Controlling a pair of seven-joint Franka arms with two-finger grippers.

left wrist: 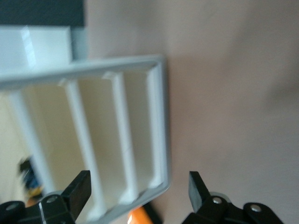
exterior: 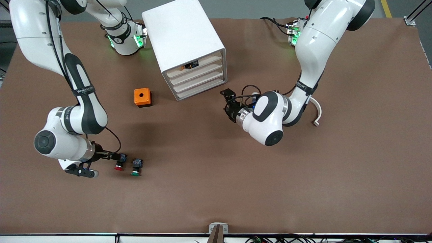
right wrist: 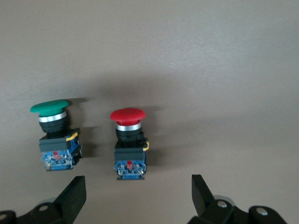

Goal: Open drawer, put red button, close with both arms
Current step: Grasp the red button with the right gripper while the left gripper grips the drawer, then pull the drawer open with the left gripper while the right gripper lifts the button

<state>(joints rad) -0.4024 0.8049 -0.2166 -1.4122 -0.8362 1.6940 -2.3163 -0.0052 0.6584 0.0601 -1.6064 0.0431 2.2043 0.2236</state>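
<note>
red button [right wrist: 129,142], lower left: light, rigid; pinch boxy body | right end effector [right wrist: 138,198] spread | left end effector [left wrist: 140,191] spread at cabinet [exterior: 187,44]

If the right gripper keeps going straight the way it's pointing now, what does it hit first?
Most likely the red button. The right gripper is open, its fingers spread to either side of the button's blue-grey body. The green button lies beside that line, apart. How close the gripper is cannot be told for certain.
</note>
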